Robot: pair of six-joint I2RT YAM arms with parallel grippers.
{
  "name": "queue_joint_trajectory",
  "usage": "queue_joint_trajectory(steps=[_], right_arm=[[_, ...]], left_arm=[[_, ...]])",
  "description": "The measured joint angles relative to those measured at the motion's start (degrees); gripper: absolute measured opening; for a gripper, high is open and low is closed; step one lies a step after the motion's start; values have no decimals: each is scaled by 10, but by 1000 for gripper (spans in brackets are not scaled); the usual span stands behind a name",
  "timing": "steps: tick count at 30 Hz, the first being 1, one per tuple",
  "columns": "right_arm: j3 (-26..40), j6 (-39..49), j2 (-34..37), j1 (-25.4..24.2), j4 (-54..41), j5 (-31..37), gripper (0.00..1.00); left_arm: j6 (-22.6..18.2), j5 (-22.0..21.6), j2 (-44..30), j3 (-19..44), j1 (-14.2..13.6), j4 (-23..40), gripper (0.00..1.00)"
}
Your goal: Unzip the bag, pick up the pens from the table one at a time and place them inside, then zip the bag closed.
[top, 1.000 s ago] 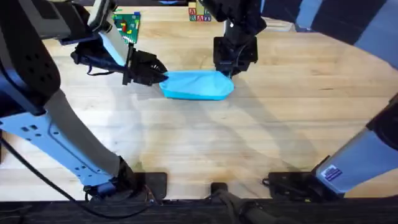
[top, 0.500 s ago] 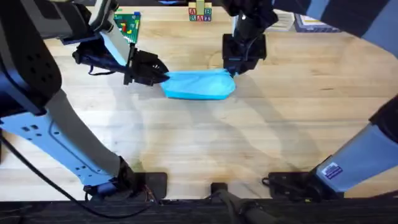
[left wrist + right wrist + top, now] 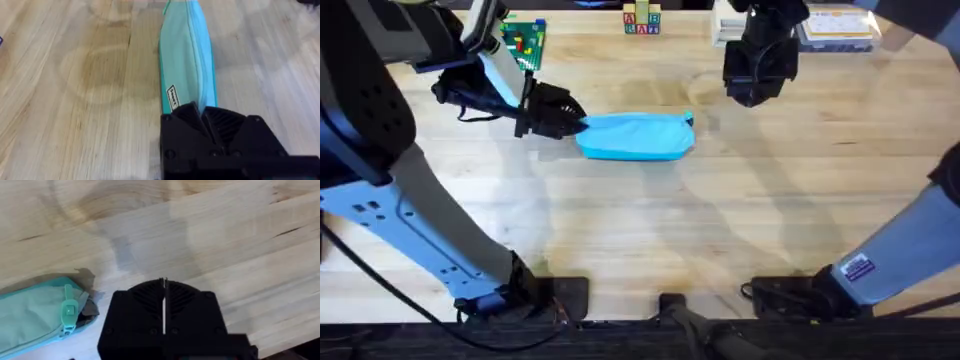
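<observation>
Holding the bag's [image 3: 636,136] nine-o'clock end, the left pincer [image 3: 572,122] has its fingers closed on the fabric there, as the left wrist view shows with the pouch running away from its tips. The bag lies lengthwise on the counter [image 3: 650,230], zipper apparently drawn shut with the teal pull tab [image 3: 68,309] at the three-o'clock end, so the zipping step looks finished or nearly so. The right pincer [image 3: 755,92], fingers pressed together on nothing, hovers off toward two o'clock of the bag. Next, the left likely needs only to let go and lift away. Toy blocks [image 3: 641,20], a green card [image 3: 525,42] and boxes [image 3: 840,25] sit along twelve o'clock, well apart, obstructing nothing.
</observation>
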State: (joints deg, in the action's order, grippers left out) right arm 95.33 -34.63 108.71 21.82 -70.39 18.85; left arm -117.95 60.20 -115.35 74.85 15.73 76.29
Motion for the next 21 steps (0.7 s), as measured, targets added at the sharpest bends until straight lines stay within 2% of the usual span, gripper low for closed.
queue_joint_trajectory(steps=[21], right_arm=[[-4, 0, 3, -5, 3, 8, 31]], left_arm=[[0, 0, 0, 0, 0, 0, 42]])
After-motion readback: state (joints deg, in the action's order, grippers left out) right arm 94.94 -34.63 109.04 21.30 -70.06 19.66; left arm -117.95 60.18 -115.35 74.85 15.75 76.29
